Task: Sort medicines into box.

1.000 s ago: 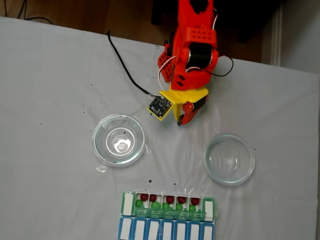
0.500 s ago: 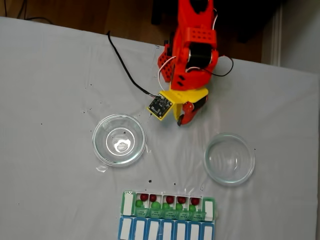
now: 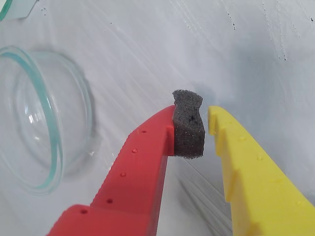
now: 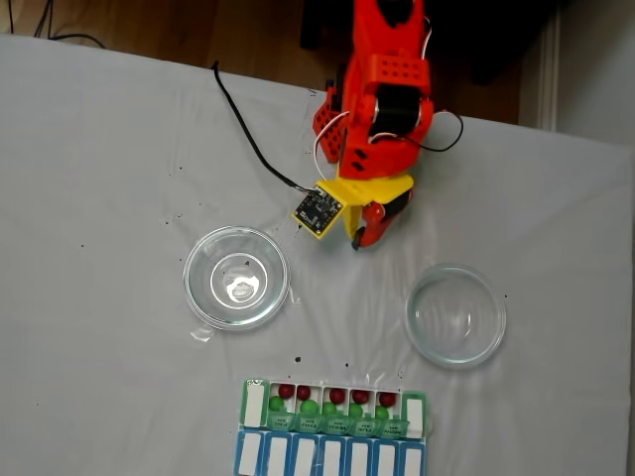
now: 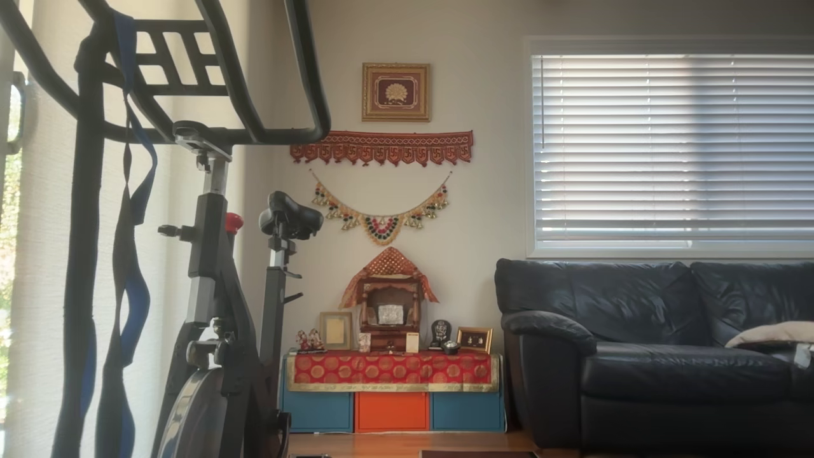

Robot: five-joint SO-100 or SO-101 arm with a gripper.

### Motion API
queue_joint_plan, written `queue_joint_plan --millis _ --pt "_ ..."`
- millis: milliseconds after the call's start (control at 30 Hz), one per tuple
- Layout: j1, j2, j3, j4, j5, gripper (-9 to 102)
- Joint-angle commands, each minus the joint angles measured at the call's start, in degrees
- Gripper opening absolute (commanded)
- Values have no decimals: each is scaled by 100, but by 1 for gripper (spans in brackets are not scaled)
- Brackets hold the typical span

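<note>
Gripper [image 3: 205, 129] sits nearly closed, a narrow gap between the foam pad on its red finger and the yellow finger, holding nothing, over bare white tablecloth [image 4: 99, 198]. Red and green medicines [image 4: 311, 406] fill the box [image 4: 333, 438] at the bottom centre of the fixed view. Two glass dishes [image 4: 236, 277] [image 4: 455, 314] lie between, at left and right.

Materials and finish
Matt plastic gripper [image 3: 205, 129] with rough foam pad [image 3: 188, 125]; clear glossy glass dishes [image 4: 236, 277]; smooth white table [image 4: 109, 198]; glossy medicines [image 4: 336, 396].
</note>
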Motion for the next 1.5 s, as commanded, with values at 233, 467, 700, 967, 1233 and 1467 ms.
queue_joint_plan --millis 233,467,700,967,1233,1467 --pt "-35 -53 -44 149 -53 5" --pt "-255 -62 -44 -580 1222 2" --pt "-185 -53 -1705 -1257 2953 3" --pt "-483 -2355 -4729 -1521 4025 5" --pt "-1020 -6469 -9062 -1195 4729 3" --pt "-1327 -8227 -10723 -1424 4869 4"
